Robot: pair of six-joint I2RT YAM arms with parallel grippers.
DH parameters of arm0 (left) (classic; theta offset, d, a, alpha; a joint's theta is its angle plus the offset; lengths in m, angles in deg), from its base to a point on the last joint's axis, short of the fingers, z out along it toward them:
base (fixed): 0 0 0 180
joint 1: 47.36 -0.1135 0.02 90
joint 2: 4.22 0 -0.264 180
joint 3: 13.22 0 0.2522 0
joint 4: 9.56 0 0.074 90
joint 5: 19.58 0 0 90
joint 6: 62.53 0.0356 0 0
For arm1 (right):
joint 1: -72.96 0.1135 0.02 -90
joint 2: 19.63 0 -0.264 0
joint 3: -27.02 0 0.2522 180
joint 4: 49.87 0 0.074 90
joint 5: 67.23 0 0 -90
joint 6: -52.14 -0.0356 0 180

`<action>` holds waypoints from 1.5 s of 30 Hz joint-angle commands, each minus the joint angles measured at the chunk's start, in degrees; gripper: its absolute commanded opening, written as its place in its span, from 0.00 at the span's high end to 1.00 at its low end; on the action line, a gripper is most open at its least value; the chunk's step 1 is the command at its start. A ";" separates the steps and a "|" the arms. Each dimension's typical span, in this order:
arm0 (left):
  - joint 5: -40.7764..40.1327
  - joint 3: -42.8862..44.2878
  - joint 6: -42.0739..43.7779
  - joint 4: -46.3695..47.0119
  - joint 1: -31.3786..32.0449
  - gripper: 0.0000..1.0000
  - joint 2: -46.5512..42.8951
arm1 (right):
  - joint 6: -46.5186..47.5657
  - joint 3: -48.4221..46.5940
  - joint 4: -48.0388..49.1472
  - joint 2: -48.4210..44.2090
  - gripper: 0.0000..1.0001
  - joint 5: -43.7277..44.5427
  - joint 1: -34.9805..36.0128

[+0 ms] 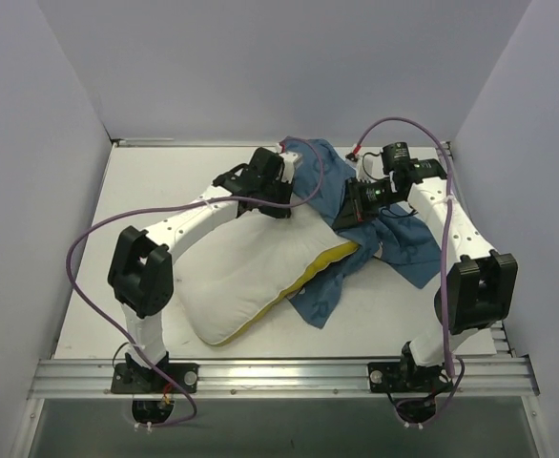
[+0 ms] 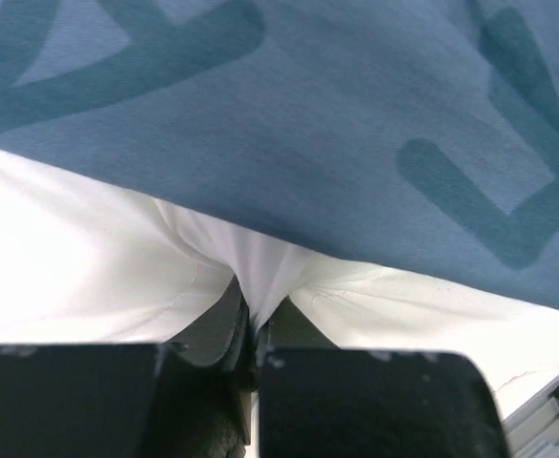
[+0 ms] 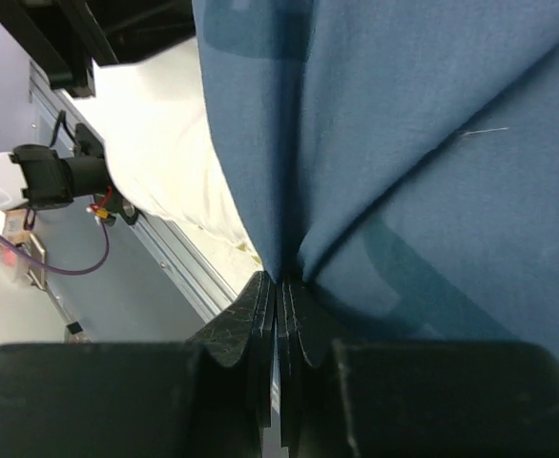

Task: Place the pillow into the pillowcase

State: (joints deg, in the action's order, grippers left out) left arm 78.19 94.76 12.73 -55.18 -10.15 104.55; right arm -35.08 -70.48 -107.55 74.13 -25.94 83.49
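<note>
1. The left end effector (image 2: 256, 320) is pressed together on a fold of the white pillow (image 1: 246, 277), at the pillow's far end.
2. The right end effector (image 3: 279, 286) is pressed together on a fold of the blue pillowcase (image 1: 408, 250).
3. The pillow lies on the tabletop (image 1: 146, 191), in the middle and a bit to the left. Its long way runs from the near left up toward the middle of the far edge. Its yellow band (image 1: 299, 286) is on the right side.
4. The pillowcase is a crumpled heap from the middle of the far edge down the right side. Some of it pokes out from under the pillow's right side.
5. From the left end effector, the pillowcase is just to the right and a little farther back. In the left wrist view the blue cloth lies over the white cloth just past the pinch.
6. The right arm is nearer the pillowcase. The left arm is nearer the pillow.
7. I think the pillow's far end must go toward the far right corner, into the sack. I cannot see where the sack's mouth is.
</note>
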 commanded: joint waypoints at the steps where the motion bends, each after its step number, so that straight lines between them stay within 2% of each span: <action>1: -3.52 1.23 -3.09 11.91 2.07 1.00 -3.49 | -2.78 -2.65 -0.20 -0.33 1.00 -3.31 -0.24; 5: -3.81 3.87 -10.20 10.32 -1.26 1.00 3.36 | -2.70 0.33 0.50 -2.60 1.00 -3.59 -0.15; 8: -6.36 7.46 -10.83 11.47 -2.67 1.00 8.62 | -4.53 1.92 3.31 -2.62 1.00 -4.38 1.25; 11: -3.40 12.13 -10.92 10.76 -3.63 1.00 13.29 | -7.26 1.31 6.82 -0.60 1.00 -3.85 3.10; 12: -2.68 12.31 -10.83 11.28 -4.42 1.00 13.57 | -7.44 0.96 7.96 -0.07 0.98 -2.46 3.27; 13: -1.63 11.44 -10.75 11.81 -4.86 1.00 13.49 | -7.71 0.95 8.32 0.28 0.90 -1.31 3.36; 14: -0.31 10.47 -10.75 12.43 -5.48 0.81 12.53 | -8.32 0.86 8.41 0.90 0.82 -0.34 2.58; 15: 4.75 9.59 -10.31 13.65 -6.44 0.68 11.65 | -8.85 1.21 8.33 0.99 0.54 -0.33 1.79; 16: 7.15 8.80 -9.09 13.92 -7.75 0.56 10.68 | -9.55 2.00 8.33 0.56 0.40 -0.68 0.48; 17: 9.26 7.58 -5.25 13.75 -8.29 0.42 8.15 | -10.69 4.09 8.33 -1.28 0.32 -0.25 -2.32; 18: 13.20 7.04 -2.60 12.45 -8.56 0.36 6.64 | -10.78 5.59 8.33 -2.51 0.25 0.54 -4.26; 19: 14.89 5.99 0.39 11.48 -8.56 0.30 4.80 | -11.13 7.18 8.41 -3.74 0.23 1.24 -5.85; 20: 16.56 3.11 5.90 10.33 -8.47 0.18 0.78 | -11.57 10.93 8.50 -6.71 0.22 2.12 -8.91; 22: 19.72 -0.94 11.81 8.75 -7.17 0.10 -3.37 | -11.40 14.64 8.33 -9.54 0.21 6.23 -10.35; 23: 19.13 -4.18 18.80 7.26 -6.02 0.03 -6.61 | -11.14 16.66 8.15 -11.73 0.21 8.69 -10.35; 25: 15.29 -7.28 25.43 2.78 -2.69 0.02 -9.27 | -12.01 21.76 8.06 -13.50 0.21 13.27 -10.35; 26: 13.00 -9.03 29.73 1.63 1.24 0.03 -11.02 | -12.89 23.35 8.32 -14.29 0.20 13.64 -10.35; 28: 7.39 -14.48 32.66 1.53 4.43 0.02 -12.17 | -15.35 27.22 8.94 -14.04 0.19 13.38 -10.35; 29: 4.30 -15.63 34.76 1.36 8.19 0.02 -12.09 | -16.14 28.19 9.20 -13.08 0.18 13.99 -10.26; 31: 1.30 -18.01 36.18 1.88 10.50 0.02 -11.39 | -17.63 31.52 11.04 -12.37 0.17 14.25 -10.17; 32: -2.55 -18.27 36.54 2.76 11.21 0.02 -10.43 | -17.81 32.76 13.05 -12.37 0.16 14.86 -10.09; 36: -7.32 -19.94 38.38 5.31 12.27 0.03 -8.05 | -21.23 37.86 18.86 -11.41 0.14 14.35 -9.73; 38: -7.33 -20.82 40.14 5.92 12.27 0.02 -6.91 | -23.52 40.23 22.19 -10.53 0.11 14.25 -8.42; 42: -8.04 -23.02 41.37 7.51 12.36 0.03 -4.71 | -25.81 41.73 25.63 -7.89 0.11 16.01 -4.21; 44: -7.77 -22.59 40.15 7.51 12.18 0.10 -2.87 | -26.34 40.60 26.95 -5.00 0.12 16.98 -1.66; 45: -7.77 -22.24 39.45 7.25 12.01 0.20 -2.25 | -26.43 40.07 27.05 -3.77 0.13 17.85 -0.95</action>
State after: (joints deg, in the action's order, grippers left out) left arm 72.22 72.18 51.28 -49.21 2.29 100.03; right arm -59.49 -29.26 -83.40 67.55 -10.69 79.93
